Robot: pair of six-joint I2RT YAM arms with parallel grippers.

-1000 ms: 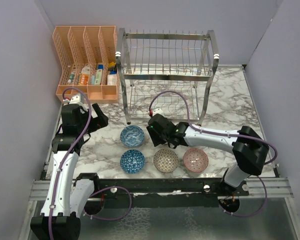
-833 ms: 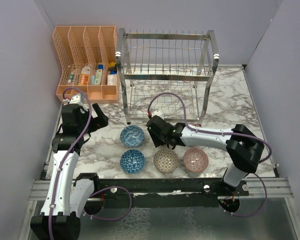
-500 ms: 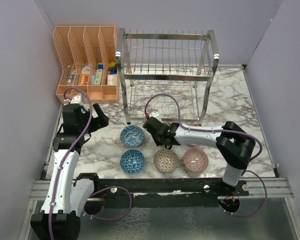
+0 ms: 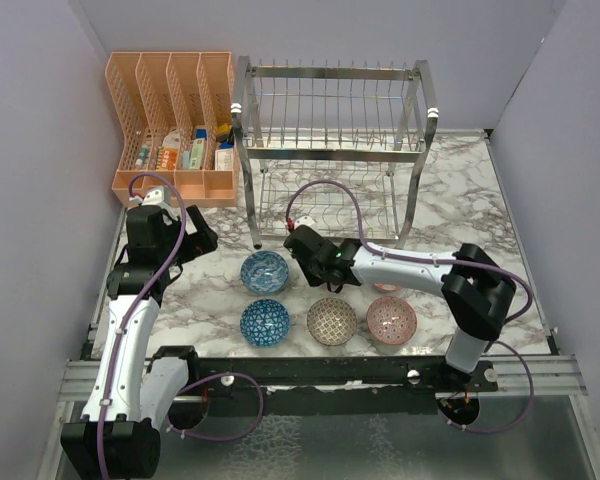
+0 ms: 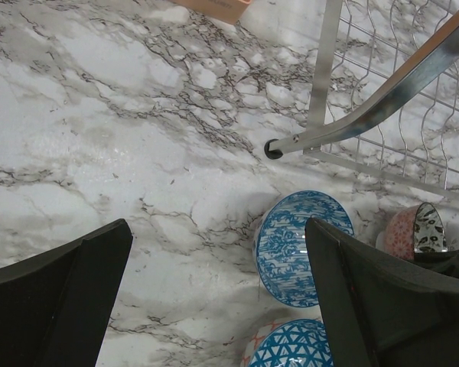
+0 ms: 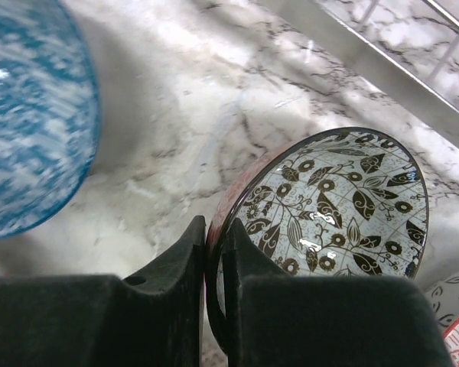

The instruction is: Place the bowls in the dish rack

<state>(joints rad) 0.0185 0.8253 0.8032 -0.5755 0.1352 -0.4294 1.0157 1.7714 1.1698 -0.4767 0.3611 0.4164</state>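
Note:
My right gripper (image 6: 214, 229) is shut on the rim of the dark-and-white bowl (image 6: 333, 199), one finger inside and one on its reddish outside. From above the right gripper (image 4: 328, 276) hides that bowl, just in front of the dish rack (image 4: 330, 140). A blue flowered bowl (image 4: 265, 271) lies to its left. In front stand a blue triangle-patterned bowl (image 4: 265, 322), a brown-beige bowl (image 4: 332, 320) and a pink bowl (image 4: 391, 318). My left gripper (image 5: 222, 306) hangs open above bare marble, left of the blue flowered bowl (image 5: 302, 248).
An orange mesh organizer (image 4: 175, 120) with small packets stands at the back left beside the rack. A rack leg (image 5: 321, 69) and its curved foot bar (image 5: 382, 99) stand close behind the blue bowls. Purple walls close in both sides.
My right gripper has stayed nearly in place over the dark-and-white bowl, and its fingers have closed on the rim. The left arm has not moved.

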